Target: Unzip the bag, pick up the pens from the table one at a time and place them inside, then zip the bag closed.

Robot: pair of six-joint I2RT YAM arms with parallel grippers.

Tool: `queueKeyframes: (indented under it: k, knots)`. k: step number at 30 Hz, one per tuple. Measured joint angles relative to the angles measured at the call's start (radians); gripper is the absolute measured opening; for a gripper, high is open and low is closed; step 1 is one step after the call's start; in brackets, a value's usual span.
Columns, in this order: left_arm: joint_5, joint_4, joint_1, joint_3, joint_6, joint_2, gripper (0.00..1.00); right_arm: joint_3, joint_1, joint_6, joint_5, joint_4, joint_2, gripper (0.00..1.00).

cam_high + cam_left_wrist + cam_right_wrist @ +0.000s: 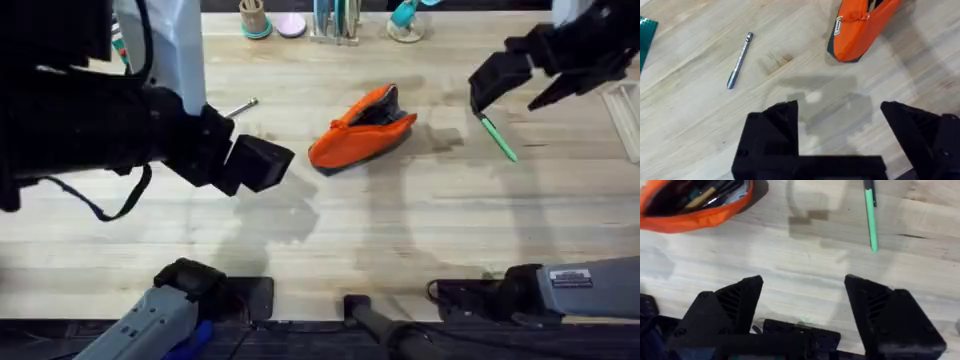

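On the left side, the left gripper (pixel 262 163) is held above the desk (pixel 400 230) with its jaws apart and nothing between them. The silvery grey pen (pixel 740 60) lies flat on the desk ahead of those jaws and off to one side, well apart from them, its long axis slanted rather than square to the gap; of the 2 arms, the left is plainly the nearer to it. Between the 2 grippers rests the bag (pixel 362 130), an orange pouch with a dark grey base, its zipper already open along the top, so that dark contents can be seen inside from the right wrist. On the right side, the right gripper (pixel 492 88) is also held with its jaws apart and empty. The green pen (pixel 870 217), bright with a dark tip, lies just ahead of those jaws, its long axis running roughly away from them, so little or no turn of the wrist would probably be needed before closing across it.
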Motion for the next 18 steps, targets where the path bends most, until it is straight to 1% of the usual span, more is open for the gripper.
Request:
queueKeyframes:
  k: [5,13,18]
  knots:
    - [0.000,0.000,0.000,0.000,0.000,0.000,0.994,-0.089,-0.016,-0.018,0.020,0.070,0.000,0.996]
    - [0.000,0.000,0.000,0.000,0.000,0.000,0.993,-0.216,-0.109,-0.029,0.076,0.141,0.000,0.996]
    - [0.000,0.000,0.000,0.000,0.000,0.000,0.994,-0.288,-0.132,-0.065,0.117,0.226,0.000,0.996]
